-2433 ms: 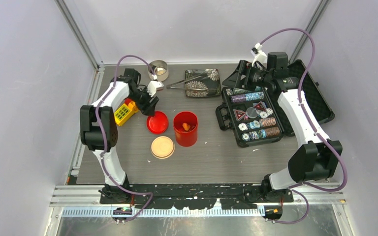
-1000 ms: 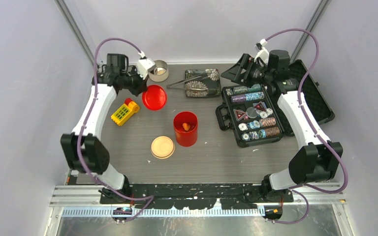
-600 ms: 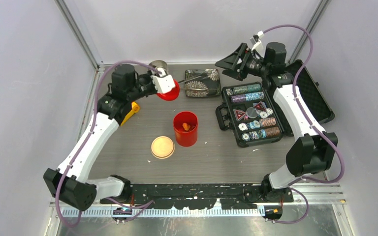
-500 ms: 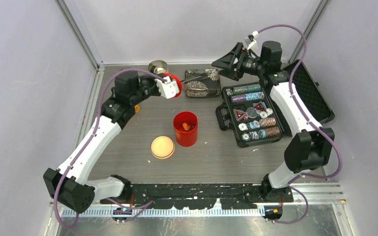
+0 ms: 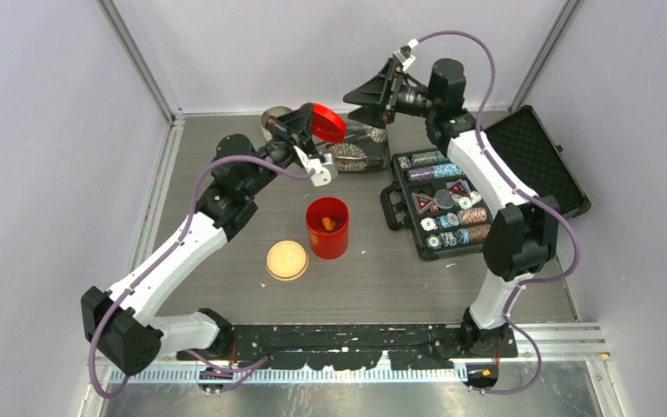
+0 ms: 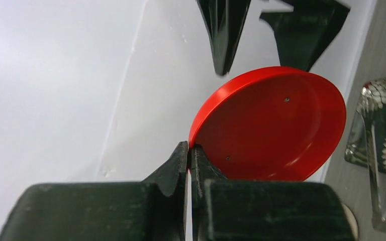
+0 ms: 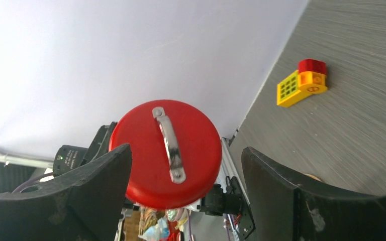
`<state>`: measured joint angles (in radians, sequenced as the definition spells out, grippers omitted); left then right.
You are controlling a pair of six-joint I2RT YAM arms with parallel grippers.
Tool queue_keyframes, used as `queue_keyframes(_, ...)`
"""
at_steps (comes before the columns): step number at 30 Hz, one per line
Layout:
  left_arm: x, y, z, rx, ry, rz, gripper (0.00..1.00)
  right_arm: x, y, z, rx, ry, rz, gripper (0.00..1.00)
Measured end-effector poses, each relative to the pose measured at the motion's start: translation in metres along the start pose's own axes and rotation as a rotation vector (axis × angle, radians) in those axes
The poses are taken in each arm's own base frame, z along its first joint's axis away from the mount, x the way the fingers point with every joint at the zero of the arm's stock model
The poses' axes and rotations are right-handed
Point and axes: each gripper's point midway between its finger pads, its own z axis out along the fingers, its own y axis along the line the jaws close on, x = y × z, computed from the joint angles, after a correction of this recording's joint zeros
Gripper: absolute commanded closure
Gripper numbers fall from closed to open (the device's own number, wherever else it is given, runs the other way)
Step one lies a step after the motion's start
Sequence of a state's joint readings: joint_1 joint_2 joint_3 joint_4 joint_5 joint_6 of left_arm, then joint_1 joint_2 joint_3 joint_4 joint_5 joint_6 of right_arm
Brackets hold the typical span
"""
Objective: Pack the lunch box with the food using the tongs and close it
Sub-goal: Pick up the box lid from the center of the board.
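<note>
I'm seeing a grey wood-grain desk (image 5: 382, 287), plain white walls (image 5: 313, 43) at back, L & R. Alu posts (image 5: 139, 59) rise at both far corners. Black plate (image 5: 356, 334) + ribbed metal rail (image 5: 356, 373) run along near edge. Light soft, even.

Red lid (image 7: 196, 150), red canister (image 5: 327, 228), yellow-and-red block (image 7: 301, 83).

Disc lid (image 5: 287, 259) left of canister (image 5: 327, 245), food piece (image 5: 327, 223) inside, chip case (image 5: 538, 165) right, handled lid (image 5: 328, 122) aloft behind.
</note>
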<state>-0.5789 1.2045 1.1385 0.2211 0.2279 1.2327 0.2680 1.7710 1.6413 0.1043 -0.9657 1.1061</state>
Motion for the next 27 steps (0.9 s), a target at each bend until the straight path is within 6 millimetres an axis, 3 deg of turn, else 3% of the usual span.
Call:
queue_keyframes(6,-0.025,0.015,0.005,-0.064,-0.076,0.029,1.00,0.005,0.024,0.014,-0.123,0.048,-0.031,0.23)
queue_keyframes(13,-0.029,0.021,0.012,-0.097,-0.096,0.044,1.00,0.021,0.054,0.014,-0.241,0.114,-0.103,0.49)
queue_keyframes(17,-0.030,0.025,0.014,-0.116,-0.104,0.050,1.00,0.023,0.060,0.013,-0.264,0.124,-0.114,0.63)
queue_keyframes(25,-0.036,0.038,0.014,-0.165,-0.123,0.063,1.00,0.021,0.063,0.011,-0.272,0.123,-0.112,0.99)
queue_keyframes(27,-0.036,0.039,0.014,-0.168,-0.125,0.064,1.00,0.021,0.063,0.011,-0.272,0.124,-0.109,0.99)
